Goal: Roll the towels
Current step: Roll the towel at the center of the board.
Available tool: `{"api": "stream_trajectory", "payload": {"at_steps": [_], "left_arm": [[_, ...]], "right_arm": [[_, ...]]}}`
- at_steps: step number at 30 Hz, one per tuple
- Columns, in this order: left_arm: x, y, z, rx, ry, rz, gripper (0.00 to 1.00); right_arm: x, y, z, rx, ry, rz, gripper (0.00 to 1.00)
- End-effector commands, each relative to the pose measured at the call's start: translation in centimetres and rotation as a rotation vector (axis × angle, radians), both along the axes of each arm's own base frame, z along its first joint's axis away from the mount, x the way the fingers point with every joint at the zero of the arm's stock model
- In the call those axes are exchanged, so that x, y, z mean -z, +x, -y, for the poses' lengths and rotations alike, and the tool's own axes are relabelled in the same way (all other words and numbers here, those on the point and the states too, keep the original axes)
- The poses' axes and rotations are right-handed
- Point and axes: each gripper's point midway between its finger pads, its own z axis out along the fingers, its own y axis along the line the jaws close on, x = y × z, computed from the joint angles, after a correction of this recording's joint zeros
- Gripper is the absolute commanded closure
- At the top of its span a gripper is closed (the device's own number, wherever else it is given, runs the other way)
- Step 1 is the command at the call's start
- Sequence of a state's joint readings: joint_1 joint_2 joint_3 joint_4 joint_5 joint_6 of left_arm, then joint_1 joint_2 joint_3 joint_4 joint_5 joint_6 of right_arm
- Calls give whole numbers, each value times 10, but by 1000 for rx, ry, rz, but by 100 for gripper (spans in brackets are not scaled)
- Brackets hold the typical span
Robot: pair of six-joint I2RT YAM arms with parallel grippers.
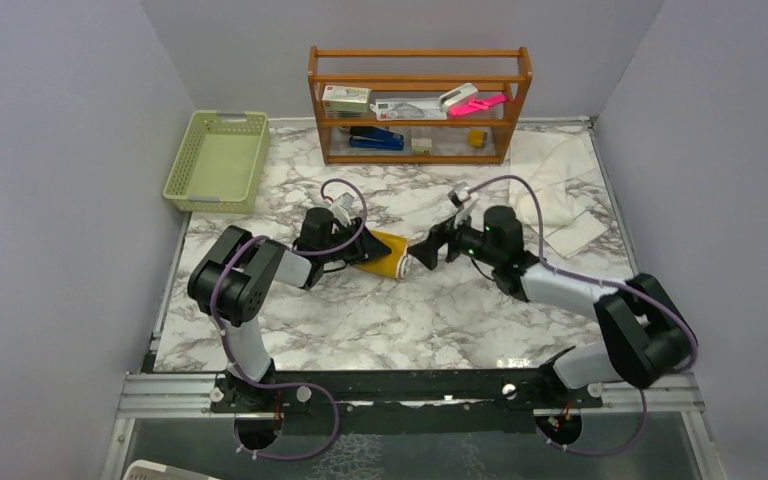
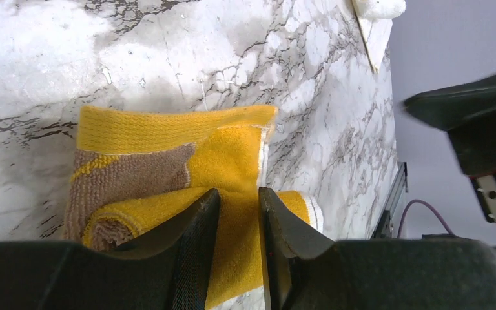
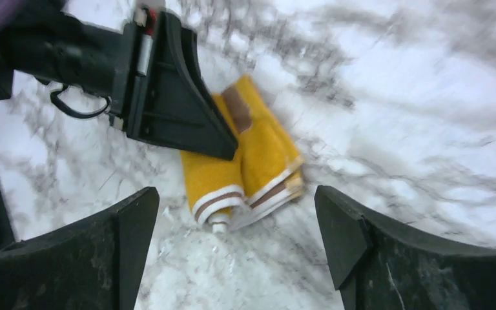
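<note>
The mustard-yellow towel (image 1: pixel 388 257) lies partly rolled in the middle of the marble table. Its rolled part sits nearest my left gripper (image 2: pixel 239 201), which is part open around that roll; the flat remainder (image 2: pixel 168 132) with its brown patch stretches beyond. In the right wrist view the yellow towel (image 3: pixel 255 158) shows its white and brown striped end. My right gripper (image 3: pixel 234 210) hovers just off that end, open, with nothing between its fingers. In the top view the right gripper (image 1: pixel 426 251) is close beside the towel's right end. The cream-white towel (image 1: pixel 560 185) lies crumpled at the back right.
A green plastic basket (image 1: pixel 218 160) stands at the back left. A wooden shelf (image 1: pixel 420 105) holding small items lines the back wall. Grey walls close in on both sides. The left gripper's black body (image 3: pixel 168 97) sits over the towel's far part in the right wrist view.
</note>
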State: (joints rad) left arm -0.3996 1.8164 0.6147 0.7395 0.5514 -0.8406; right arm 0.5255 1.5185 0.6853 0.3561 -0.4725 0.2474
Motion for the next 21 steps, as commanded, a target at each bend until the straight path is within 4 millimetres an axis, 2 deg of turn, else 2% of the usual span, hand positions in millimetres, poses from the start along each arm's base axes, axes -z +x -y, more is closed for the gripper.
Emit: {"api": "stream_trajectory", "payload": {"at_steps": [1, 4, 6, 8, 11, 12, 16, 21], "left_arm": [[86, -39, -36, -54, 255, -199, 66], [88, -39, -36, -47, 256, -205, 66], [89, -40, -36, -47, 257, -206, 66], [89, -40, -36, -48, 257, -208, 66], [90, -41, -36, -44, 256, -212, 66], [90, -41, -35, -42, 256, -214, 66], [92, -42, -36, -37, 261, -222, 66], [92, -42, -35, -36, 263, -227, 66]], "right_arm": [[-73, 28, 36, 283, 163, 427, 0], [-56, 20, 19, 100, 52, 482, 0], [-58, 5, 5, -43, 41, 571, 0], [-59, -9, 0, -112, 26, 675, 0], [-47, -37, -13, -331, -19, 813, 0], [-41, -40, -17, -371, -48, 838, 0], [-6, -48, -44, -488, -225, 876, 0], [24, -41, -60, -538, -333, 832, 4]]}}
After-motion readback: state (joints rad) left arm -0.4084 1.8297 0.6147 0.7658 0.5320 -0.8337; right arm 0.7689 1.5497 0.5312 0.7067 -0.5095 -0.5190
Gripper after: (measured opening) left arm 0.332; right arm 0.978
